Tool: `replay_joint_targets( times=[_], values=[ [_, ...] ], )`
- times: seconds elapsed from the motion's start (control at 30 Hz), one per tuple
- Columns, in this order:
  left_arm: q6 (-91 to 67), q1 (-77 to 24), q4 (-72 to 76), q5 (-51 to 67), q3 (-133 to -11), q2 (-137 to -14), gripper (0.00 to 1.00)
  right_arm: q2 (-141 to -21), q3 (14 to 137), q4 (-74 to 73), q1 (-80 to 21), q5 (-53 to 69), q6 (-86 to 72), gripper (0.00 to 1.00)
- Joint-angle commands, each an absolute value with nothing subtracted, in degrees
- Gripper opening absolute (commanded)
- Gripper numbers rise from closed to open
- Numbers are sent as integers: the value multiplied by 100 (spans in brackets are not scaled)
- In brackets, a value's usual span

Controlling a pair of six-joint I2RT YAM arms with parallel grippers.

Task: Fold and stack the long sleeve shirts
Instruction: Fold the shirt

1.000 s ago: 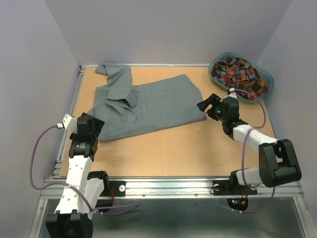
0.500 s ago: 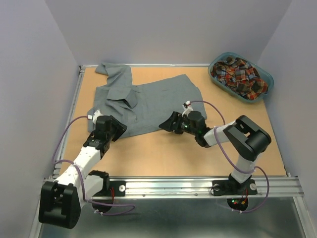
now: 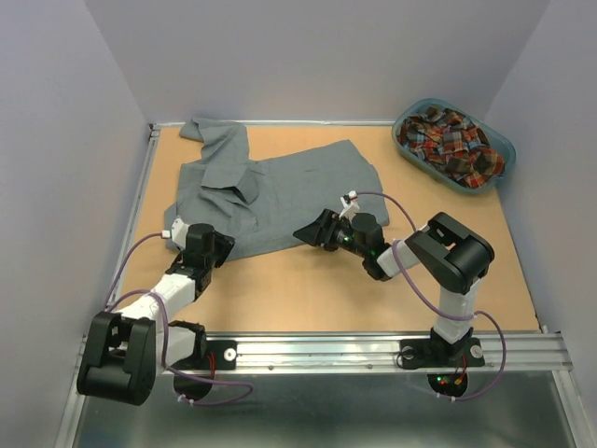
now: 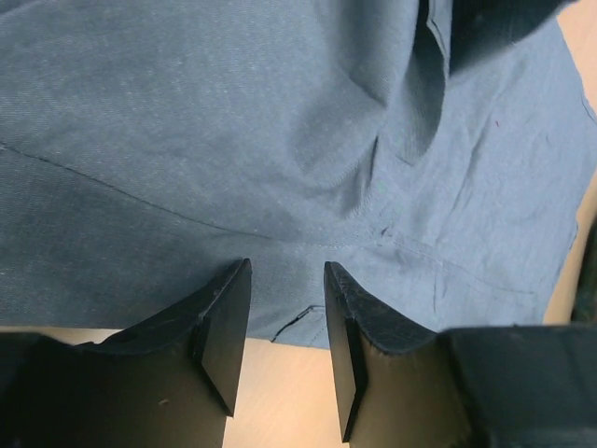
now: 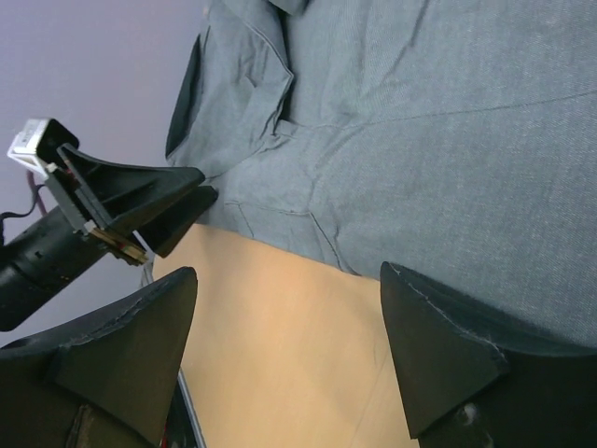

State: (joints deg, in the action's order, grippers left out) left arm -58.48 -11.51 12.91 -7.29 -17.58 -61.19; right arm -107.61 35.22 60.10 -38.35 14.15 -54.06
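While the grey shirt (image 3: pixel 270 191) lies spread flat across the upper left and centre of the overhead view, both arms reach low along the table (image 3: pixel 308 289) to the edge of the cloth nearest the bottom of the frame.

Left gripper (image 3: pixel 224 250): set at the lower left corner of the shirt. In the wrist view its jaws stand partly apart, the fingertips (image 4: pixel 229 280) over the stitched edge, with cloth visible through the gap. Nothing is seen pinched between them.

Right gripper (image 3: pixel 312 233): set at the same edge, further toward the centre of the frame. Its own camera shows the jaws spread wide and empty, the cloth edge running across the gap and bare table beneath.

Assessment: the two tools are spaced along one edge, most likely so that it can be lifted evenly and carried over the body of the garment as a first fold. A low, flat approach suits thin cloth lying on a hard surface.

Plaid shirt (image 3: pixel 448 140): bundled in the teal basket (image 3: pixel 499 149) at the upper right, well apart from both arms and not yet folded.

Risk noted: either tool may catch only the top layer, or slide over the cloth without taking it.
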Motion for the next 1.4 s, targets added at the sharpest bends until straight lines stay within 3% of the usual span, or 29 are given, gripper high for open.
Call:
replay_joint_targets(
  times=[0.0,0.37,0.63,1.23,1.37],
  values=[
    [-6152,-1090,1635,-1133,-1679,-6301,48,-10634,3761,6521,-3885,1388,-5449,84],
    [-6495,-563,993,-1248,-1723,-6521,48,-11267,4201,6521,-4043,1301,-5502,83],
    [-6504,-229,853,-1125,-1688,-6574,48,-11505,3806,6513,-3938,862,-5440,83],
    [-6513,-53,686,-968,-1547,-6328,47,-10591,1988,6521,-1170,721,-5431,84],
    [-6338,-53,510,-826,-1705,-6118,52,-10249,1872,6487,-625,931,-5318,84]
  ],
)
